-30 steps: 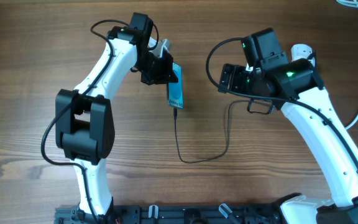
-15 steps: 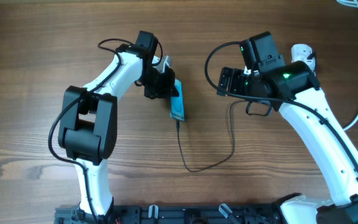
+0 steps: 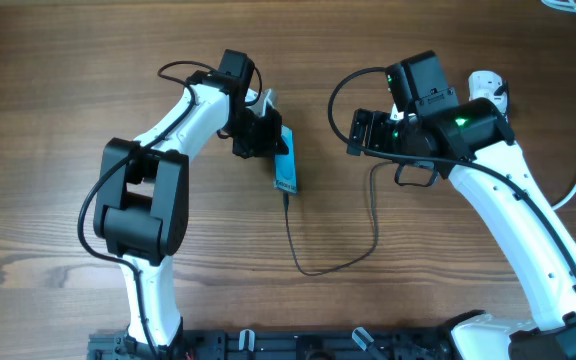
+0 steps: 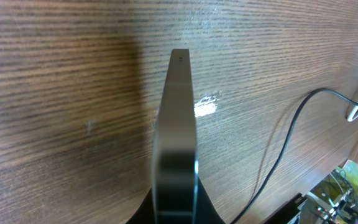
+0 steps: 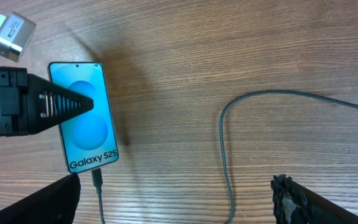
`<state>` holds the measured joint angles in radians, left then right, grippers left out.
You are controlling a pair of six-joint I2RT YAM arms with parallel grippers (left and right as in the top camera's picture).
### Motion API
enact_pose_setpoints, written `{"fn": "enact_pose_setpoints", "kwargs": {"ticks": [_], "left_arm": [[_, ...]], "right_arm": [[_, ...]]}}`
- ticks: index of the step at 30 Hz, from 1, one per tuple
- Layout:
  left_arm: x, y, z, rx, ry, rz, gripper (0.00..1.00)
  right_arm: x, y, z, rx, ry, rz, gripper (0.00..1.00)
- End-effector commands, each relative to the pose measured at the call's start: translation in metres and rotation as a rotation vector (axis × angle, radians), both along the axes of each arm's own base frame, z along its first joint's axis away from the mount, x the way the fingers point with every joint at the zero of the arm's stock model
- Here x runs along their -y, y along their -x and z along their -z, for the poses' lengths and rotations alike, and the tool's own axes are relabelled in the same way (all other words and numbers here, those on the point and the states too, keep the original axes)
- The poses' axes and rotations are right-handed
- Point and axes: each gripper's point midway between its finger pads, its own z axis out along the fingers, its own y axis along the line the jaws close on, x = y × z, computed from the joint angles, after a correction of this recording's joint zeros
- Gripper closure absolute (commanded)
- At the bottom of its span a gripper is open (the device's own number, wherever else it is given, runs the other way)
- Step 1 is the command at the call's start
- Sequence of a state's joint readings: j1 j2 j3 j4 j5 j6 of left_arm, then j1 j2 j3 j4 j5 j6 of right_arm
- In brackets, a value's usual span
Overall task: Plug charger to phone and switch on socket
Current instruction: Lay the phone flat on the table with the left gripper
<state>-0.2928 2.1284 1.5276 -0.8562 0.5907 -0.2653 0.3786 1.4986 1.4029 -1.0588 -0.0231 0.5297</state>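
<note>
Phone (image 3: 286, 165): slim, cyan-and-white lit screen, "Galaxy S25" text at its lower edge. It sits left of centre on the wooden table (image 3: 48, 100), tipped up on a long edge with the screen facing right. The left gripper (image 3: 270, 138) is clamped on it, one finger lying across the screen. The charger (image 5: 222, 134) is a thin black cable looping near and right; its plug tip (image 5: 97, 178) is at the phone's near end, seating unclear. The right gripper (image 3: 360, 130) is spread wide with nothing in it, to the phone's right. The white socket (image 3: 485, 83) is partly hidden by the right arm. The phone's long axis runs far to near, text end nearest.
</note>
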Motion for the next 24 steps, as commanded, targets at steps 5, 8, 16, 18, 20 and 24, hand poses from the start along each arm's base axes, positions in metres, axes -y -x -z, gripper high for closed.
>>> {"fn": "enact_pose_setpoints", "kwargs": {"ticks": [5,8,16,18,20,24], "left_arm": [[0.004,0.008,0.003,-0.028,0.023,0.024,0.96],[0.004,0.010,0.004,-0.041,0.028,0.025,0.96],[0.006,0.009,0.004,-0.017,0.032,0.051,0.96],[0.006,0.009,0.005,-0.018,0.032,0.053,0.96],[0.005,0.011,0.009,-0.031,0.028,0.052,0.96],[0.004,0.014,0.022,-0.064,0.019,0.052,0.96]], "right_arm": [[-0.001,0.003,-0.002,0.003,-0.009,-0.013,0.00],[-0.001,0.003,-0.002,0.004,-0.010,-0.012,0.00],[-0.002,0.004,-0.002,0.001,-0.018,-0.014,0.00],[-0.002,0.004,-0.002,-0.001,-0.020,-0.015,0.00],[-0.002,0.004,-0.002,-0.001,-0.020,-0.014,0.00],[-0.002,0.004,-0.002,-0.001,-0.020,-0.015,0.00]]}}
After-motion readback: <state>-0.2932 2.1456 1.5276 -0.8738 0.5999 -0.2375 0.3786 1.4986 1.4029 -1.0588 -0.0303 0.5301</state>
